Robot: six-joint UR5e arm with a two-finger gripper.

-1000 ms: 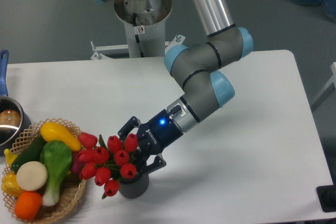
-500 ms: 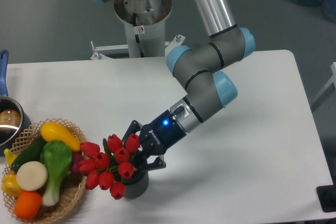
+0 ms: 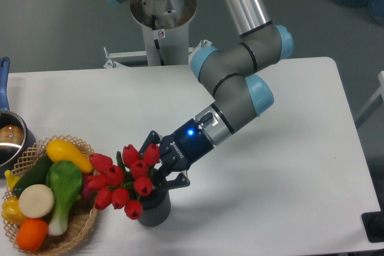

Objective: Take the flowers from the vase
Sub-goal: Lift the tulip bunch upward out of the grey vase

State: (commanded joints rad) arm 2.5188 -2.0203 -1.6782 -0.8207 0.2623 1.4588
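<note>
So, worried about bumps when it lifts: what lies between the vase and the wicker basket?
In the camera view, the flowers lean out from the vase over that stretch, their outermost blooms reaching the basket edge. Beneath them only bare table shows.

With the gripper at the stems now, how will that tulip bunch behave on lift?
The tulip bunch leans left out of the ribbed vase, so it will probably droop or swing. The glossy buds look plastic and light. The gripper sits at the vase rim, so the vase may tip.
</note>
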